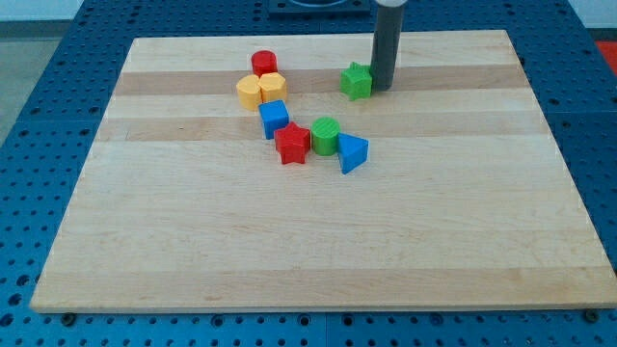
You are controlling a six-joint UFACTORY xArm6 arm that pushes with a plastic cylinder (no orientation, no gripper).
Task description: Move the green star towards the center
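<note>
The green star [356, 81] lies near the view's top, a little right of the middle of the wooden board [308, 251]. My tip [382, 88] stands right beside the star, on its right side, touching or nearly touching it. The dark rod rises straight up from there to the view's top edge.
Left of the star is a cluster: a red cylinder [264, 64], two yellow blocks [273, 86] [251, 93], a blue cube [274, 119], a red star [292, 144], a green cylinder [325, 136] and a blue triangular block [352, 152]. Blue perforated table surrounds the board.
</note>
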